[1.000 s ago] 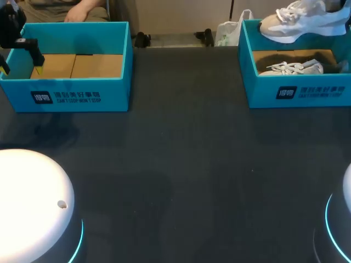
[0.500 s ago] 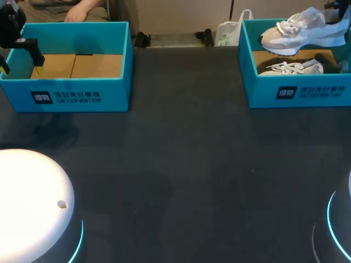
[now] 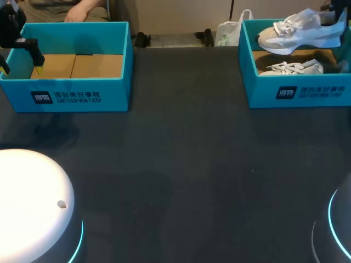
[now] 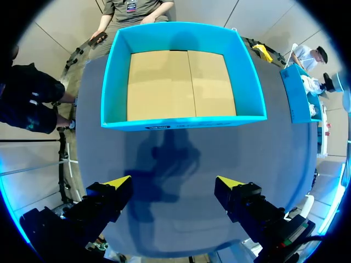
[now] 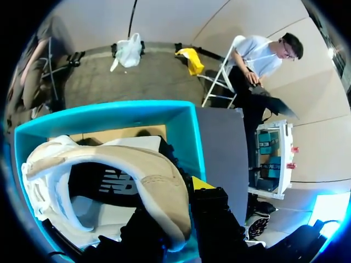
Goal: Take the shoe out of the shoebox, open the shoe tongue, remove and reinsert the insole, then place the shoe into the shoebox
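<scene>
Head view: shoe [image 3: 299, 34] hangs over the shoebox [image 3: 260, 90], right gripper [image 5: 178, 200] clamped on its heel rim. Looks light and floppy, heel's probably the firmest grab; left gripper [image 4: 174, 183] sits spread apart.

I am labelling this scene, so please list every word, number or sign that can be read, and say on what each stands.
Left teal cardboard shoebox, front wall: dark patch and lettering, Chinese characters above "CAN'T STOP WON'T STOP".
Right teal cardboard shoebox, front wall: the same print.
Pale beige sneaker: a logo mark on a dark panel, no readable words.
No numbers show.
</scene>
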`<action>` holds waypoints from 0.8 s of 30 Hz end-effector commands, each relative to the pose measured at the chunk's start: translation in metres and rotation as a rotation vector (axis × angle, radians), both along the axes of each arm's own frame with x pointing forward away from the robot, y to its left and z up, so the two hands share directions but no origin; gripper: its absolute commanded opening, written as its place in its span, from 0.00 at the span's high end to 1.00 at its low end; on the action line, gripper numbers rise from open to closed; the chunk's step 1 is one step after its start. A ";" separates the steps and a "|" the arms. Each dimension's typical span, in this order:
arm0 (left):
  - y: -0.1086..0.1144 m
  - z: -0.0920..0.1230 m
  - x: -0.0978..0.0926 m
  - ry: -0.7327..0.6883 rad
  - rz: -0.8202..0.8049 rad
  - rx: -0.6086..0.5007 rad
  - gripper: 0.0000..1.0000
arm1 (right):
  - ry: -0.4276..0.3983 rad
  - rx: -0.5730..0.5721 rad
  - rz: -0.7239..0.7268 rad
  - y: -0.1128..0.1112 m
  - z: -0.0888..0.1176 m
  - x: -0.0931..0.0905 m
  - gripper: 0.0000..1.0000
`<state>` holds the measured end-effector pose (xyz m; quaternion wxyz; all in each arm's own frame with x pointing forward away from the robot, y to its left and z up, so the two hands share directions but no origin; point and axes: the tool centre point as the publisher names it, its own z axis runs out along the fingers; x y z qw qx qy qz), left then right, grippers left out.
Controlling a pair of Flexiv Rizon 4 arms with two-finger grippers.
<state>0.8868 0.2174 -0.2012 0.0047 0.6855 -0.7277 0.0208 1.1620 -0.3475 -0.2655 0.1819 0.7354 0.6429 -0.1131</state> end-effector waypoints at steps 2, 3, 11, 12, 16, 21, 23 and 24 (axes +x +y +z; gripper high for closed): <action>0.000 0.000 0.000 0.000 0.000 0.001 0.00 | 0.017 0.003 -0.006 -0.001 -0.009 0.013 1.00; 0.000 0.000 0.000 0.000 0.000 0.001 0.00 | 0.018 0.004 -0.005 -0.001 -0.012 0.014 1.00; 0.000 0.000 0.000 0.000 0.000 0.001 0.00 | 0.026 0.025 0.027 0.000 -0.029 0.022 1.00; 0.000 0.000 0.000 0.000 0.000 0.001 0.00 | 0.026 0.025 0.028 0.000 -0.030 0.022 1.00; 0.000 0.000 0.000 0.000 0.000 0.001 0.00 | 0.024 0.033 0.036 -0.001 -0.038 0.023 1.00; 0.000 0.000 0.000 0.000 0.000 0.001 0.00 | 0.034 0.043 0.031 -0.002 -0.049 0.022 1.00; 0.000 0.000 0.000 0.000 0.000 0.001 0.00 | 0.040 0.047 0.028 -0.002 -0.055 0.021 1.00; 0.000 0.000 0.000 0.000 0.000 0.001 0.00 | 0.044 0.050 0.027 -0.002 -0.057 0.021 1.00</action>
